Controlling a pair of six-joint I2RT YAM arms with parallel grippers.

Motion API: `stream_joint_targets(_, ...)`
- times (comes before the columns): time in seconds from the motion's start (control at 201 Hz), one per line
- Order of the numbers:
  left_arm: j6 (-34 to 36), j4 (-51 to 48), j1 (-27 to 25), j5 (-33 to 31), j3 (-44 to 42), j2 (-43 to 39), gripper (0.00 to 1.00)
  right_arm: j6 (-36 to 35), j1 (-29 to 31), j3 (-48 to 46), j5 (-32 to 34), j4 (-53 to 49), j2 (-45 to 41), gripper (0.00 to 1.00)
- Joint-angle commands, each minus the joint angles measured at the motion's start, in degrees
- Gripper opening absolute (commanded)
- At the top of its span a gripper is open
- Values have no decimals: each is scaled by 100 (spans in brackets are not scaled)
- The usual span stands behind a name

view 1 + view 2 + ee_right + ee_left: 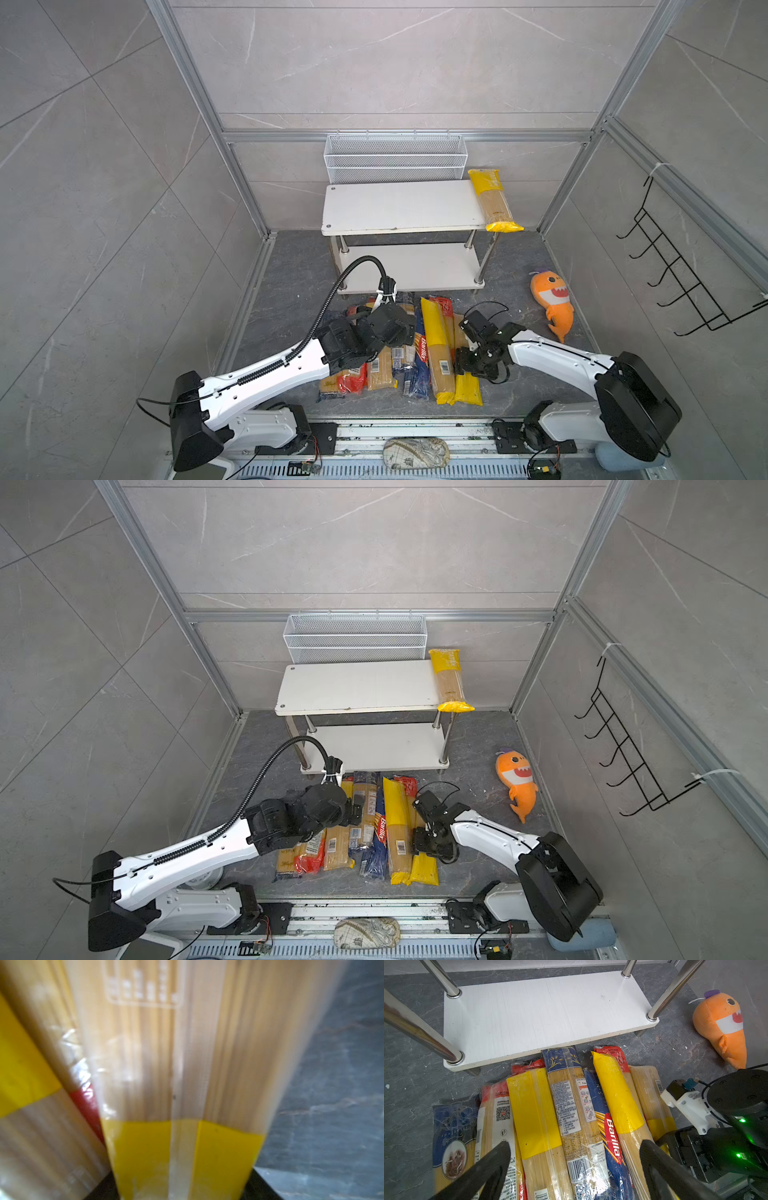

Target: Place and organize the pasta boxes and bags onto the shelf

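Observation:
The shelf (395, 205), two white boards on chrome legs, stands at the back, and one yellow-ended pasta bag (492, 199) lies across the right end of its top board. Its lower board (539, 1012) is bare. Several spaghetti bags (415, 353) lie side by side on the dark floor in front of it, among them a blue Barilla pack (612, 1136). My left gripper (574, 1167) hovers open over the middle of this row. My right gripper (463, 361) is down on the rightmost bag (182, 1064), a clear one with a yellow end, its fingers (264, 1186) closing around both sides.
An orange plush toy (552, 303) lies on the floor to the right of the pile. A white wire mesh basket (395, 158) hangs on the back wall behind the shelf. A black wire hook rack (681, 266) hangs on the right wall.

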Motion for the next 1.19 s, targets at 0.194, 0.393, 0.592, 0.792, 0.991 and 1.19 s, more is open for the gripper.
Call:
stream_joint_targets(0.194,172,-121,5,-289,214,-250,100,182,123,-231,209,-449,-154,18)
stream_joint_targets(0.393,317,-109,32,-360,297,-332,100,172,137,313,214,-1438,-1107,0)
stream_joint_targets(0.592,362,-150,61,-412,372,-387,100,30,173,1358,173,-2398,-1675,0)
stream_joint_targets(0.792,374,-113,83,-464,364,-491,100,-250,241,2813,159,-3370,-1876,0)
stream_joint_targets(0.991,448,-79,102,-524,407,-511,100,-684,279,4749,108,-4133,-1627,0)
stream_joint_targets(1.19,632,-43,159,-553,595,-467,100,-1140,290,6493,227,-4537,-951,0)
